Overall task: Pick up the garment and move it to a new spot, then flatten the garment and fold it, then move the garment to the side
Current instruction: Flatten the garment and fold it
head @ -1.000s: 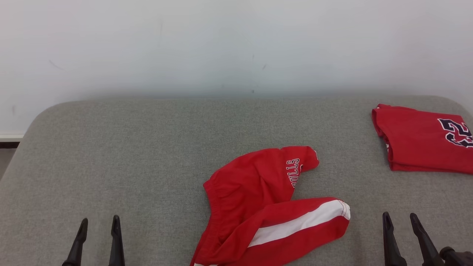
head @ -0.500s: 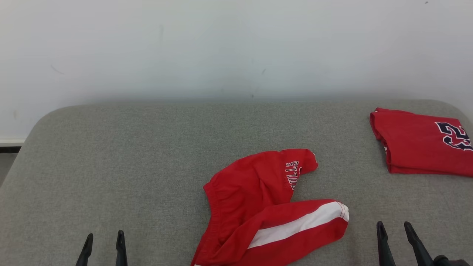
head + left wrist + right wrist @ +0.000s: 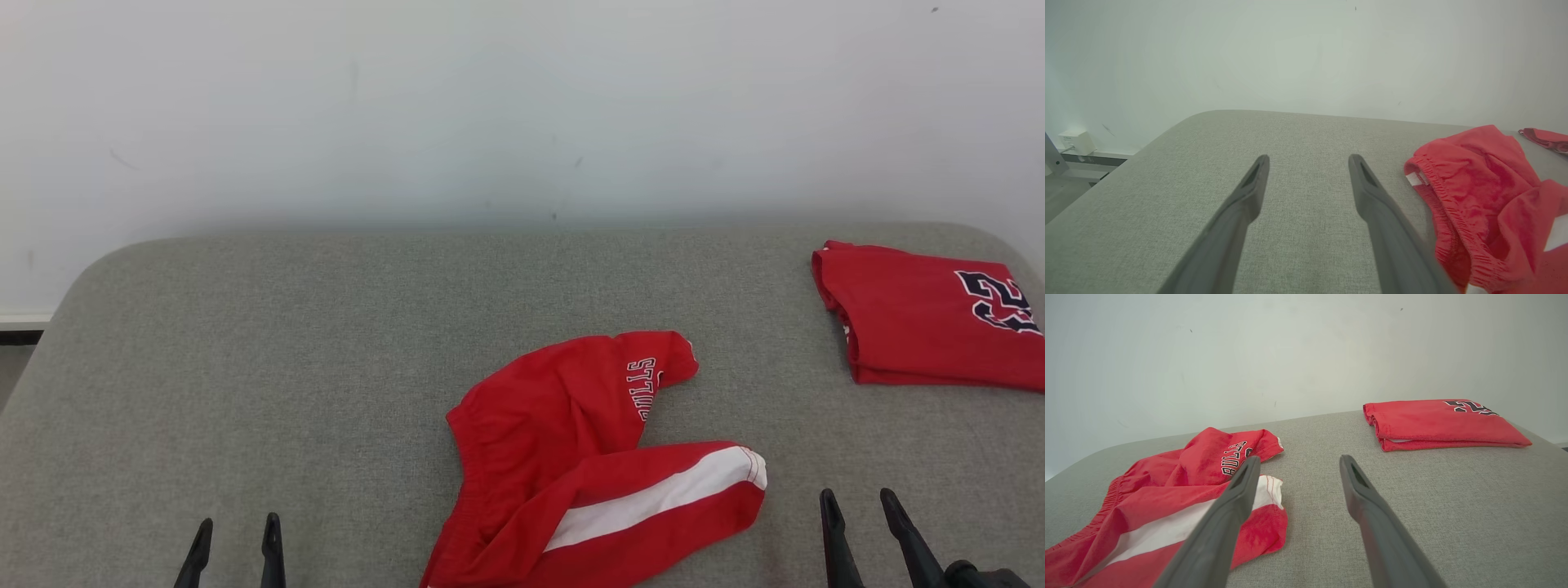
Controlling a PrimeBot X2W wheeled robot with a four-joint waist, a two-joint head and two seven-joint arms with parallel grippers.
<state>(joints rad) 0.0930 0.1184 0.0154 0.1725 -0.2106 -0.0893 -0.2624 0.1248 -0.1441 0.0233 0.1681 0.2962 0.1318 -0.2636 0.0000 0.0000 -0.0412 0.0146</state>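
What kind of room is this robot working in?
Probably a plain indoor test room set up for folding laundry. A grey padded table stands against a bare white wall, with crumpled red shorts and a folded red shirt on it.

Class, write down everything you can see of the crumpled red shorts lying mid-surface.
The red shorts look like light sports fabric, lying crumpled and unfolded on the grey padded surface. A gathered elastic waistband faces the left gripper; one leg carries a broad white stripe, the other white-edged dark lettering. Only the surface touches them; both open grippers, the right gripper included, sit clear.
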